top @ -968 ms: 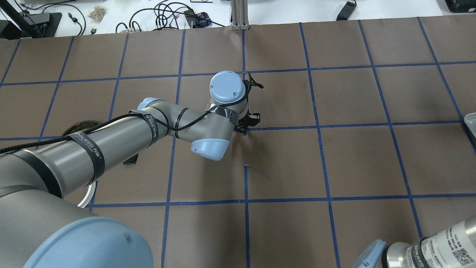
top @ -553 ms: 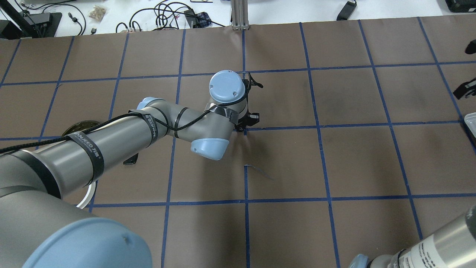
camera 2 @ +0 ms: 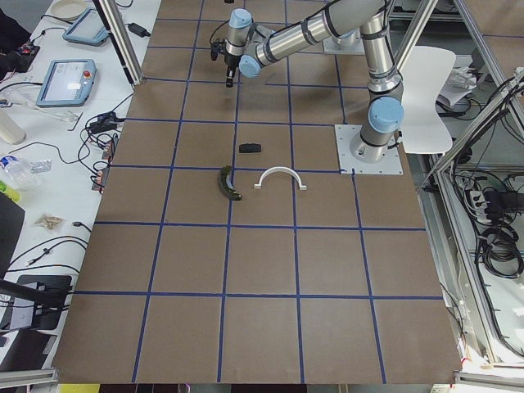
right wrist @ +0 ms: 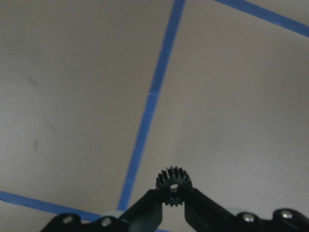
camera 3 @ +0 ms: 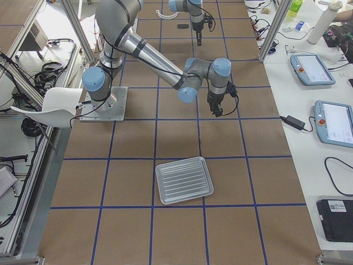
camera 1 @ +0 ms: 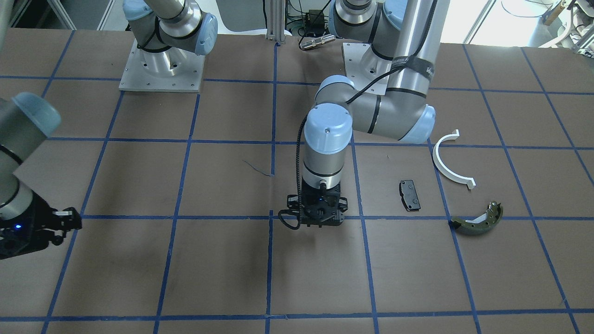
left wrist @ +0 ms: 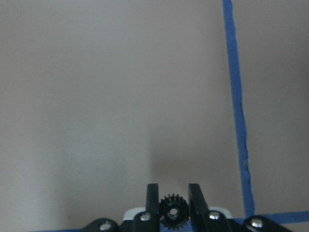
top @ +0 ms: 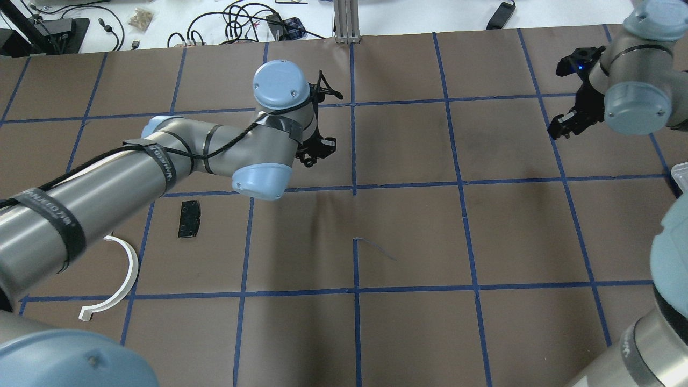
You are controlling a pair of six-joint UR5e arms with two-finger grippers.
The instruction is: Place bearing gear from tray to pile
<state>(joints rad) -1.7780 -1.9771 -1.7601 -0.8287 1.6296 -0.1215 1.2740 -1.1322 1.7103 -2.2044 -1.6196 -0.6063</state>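
The gear [left wrist: 170, 216] is small and black, with a ring of short, even teeth and a round hole through its middle. It sits clamped between the left fingers [left wrist: 152, 200], which press on its two sides. They hold it in the air above bare brown table [top: 408, 231], near a crossing of blue tape lines. It carries no marking that can be read.

A second gear [right wrist: 174, 183] of the same look is pinched at the tips of the right fingers [right wrist: 145, 208], also held clear of the table, over a blue line far to the robot's right.

On the robot's left of the first gear, and apart from it, lie the loose parts. There is a black rectangular pad [top: 189, 219], a white half-ring [top: 115, 274] and an olive-green curved brake shoe [camera 1: 478, 220], none touching another.

The ribbed silver tray [camera 3: 183, 179] rests flat on the table at the robot's right end, well away from both gears.

A black strap [top: 164, 161] around the left arm bears white lettering, too small to read.
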